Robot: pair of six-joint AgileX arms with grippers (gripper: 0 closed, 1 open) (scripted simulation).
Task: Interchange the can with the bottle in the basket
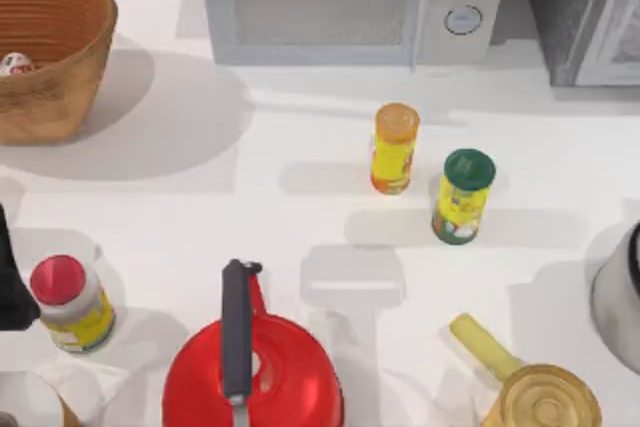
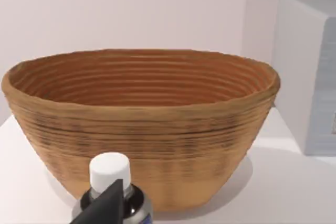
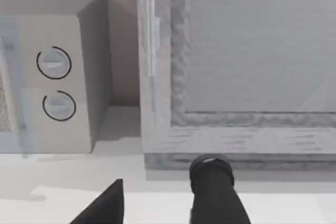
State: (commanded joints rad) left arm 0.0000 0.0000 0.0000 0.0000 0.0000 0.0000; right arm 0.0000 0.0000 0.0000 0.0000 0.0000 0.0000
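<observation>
The light-brown wicker basket [image 1: 60,57] stands at the table's far left corner. Low against its inner wall lies a small white thing with red marks, which looks like the can [image 1: 12,64]. My left arm [image 1: 8,287] is at the table's left edge, below the basket. In the left wrist view the basket [image 2: 142,124] stands straight ahead, its contents hidden by the rim. A dark bottle with a white cap [image 2: 110,169] stands upright before the basket wall, right at my left gripper [image 2: 107,205]. I cannot tell whether it is held. My right gripper [image 3: 105,205] faces the grey appliances.
A red-lidded bottle [image 1: 65,302] stands beside my left arm. A red kettle [image 1: 250,367] is front centre, an orange-lidded yellow bottle [image 1: 395,147] and a green-lidded bottle [image 1: 463,195] mid-table. A yellow-handled pot [image 1: 535,397], a grey vessel [image 1: 620,297] and a microwave [image 1: 350,2] border the rest.
</observation>
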